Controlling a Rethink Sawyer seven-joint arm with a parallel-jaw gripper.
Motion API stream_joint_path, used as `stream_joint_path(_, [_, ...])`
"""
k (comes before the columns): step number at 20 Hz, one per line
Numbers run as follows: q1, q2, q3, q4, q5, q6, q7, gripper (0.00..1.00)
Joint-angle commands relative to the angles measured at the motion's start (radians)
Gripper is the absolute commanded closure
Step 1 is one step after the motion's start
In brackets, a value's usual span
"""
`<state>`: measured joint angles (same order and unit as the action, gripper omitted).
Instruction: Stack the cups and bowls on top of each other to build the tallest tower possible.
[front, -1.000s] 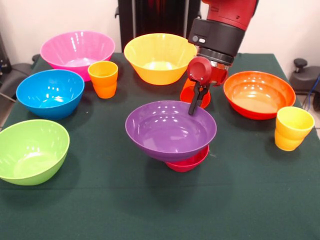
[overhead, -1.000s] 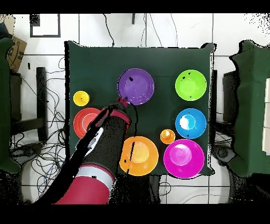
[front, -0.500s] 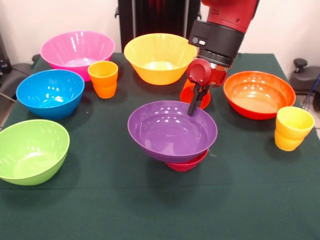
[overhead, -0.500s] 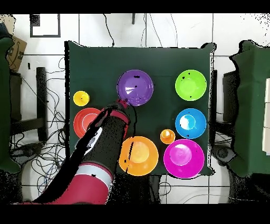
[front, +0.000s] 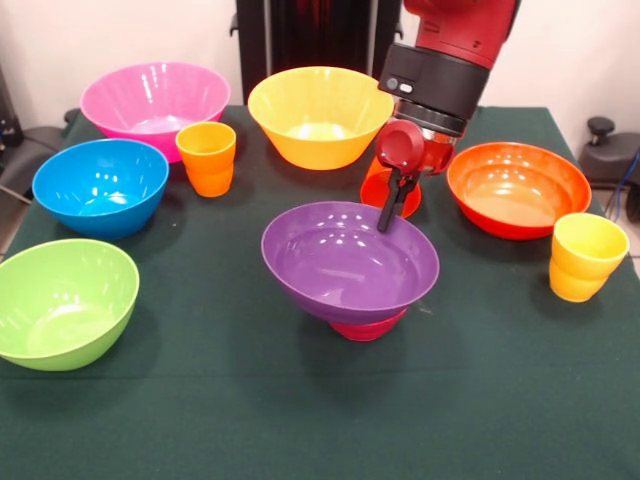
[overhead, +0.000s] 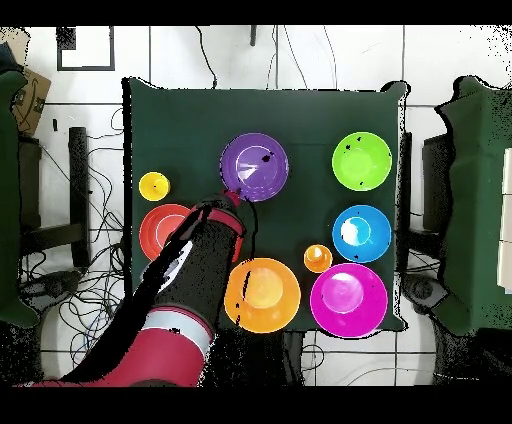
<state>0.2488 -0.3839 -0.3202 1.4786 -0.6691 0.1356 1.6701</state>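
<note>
My gripper is shut on the far rim of the wide purple bowl, which rests tilted on the small magenta-red bowl at the table's middle. In the overhead view the gripper meets the purple bowl at its lower left rim. The plain red-orange cup stands just behind the gripper, mostly hidden by it. The ribbed orange cup stands between the blue and yellow bowls. The ribbed yellow cup stands at the right edge.
Round the pile stand a pink bowl, a yellow bowl, a blue bowl, a green bowl and an orange-red bowl. The green cloth table has open room along its front.
The gripper has drawn the purple bowl a little to the right in the front view, so it now sits more squarely over the small magenta-red bowl.
</note>
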Motion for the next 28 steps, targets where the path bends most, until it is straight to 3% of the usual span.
stream_joint_path(1, [0.020, 0.029, 0.101, -0.029, -0.041, 0.048, 0.009, 1.00])
stream_joint_path(14, [0.015, -0.002, 0.116, -0.009, -0.043, 0.051, -0.007, 1.00])
stream_joint_path(28, [-0.087, -0.018, 0.243, 0.033, -0.073, 0.019, -0.050, 1.00])
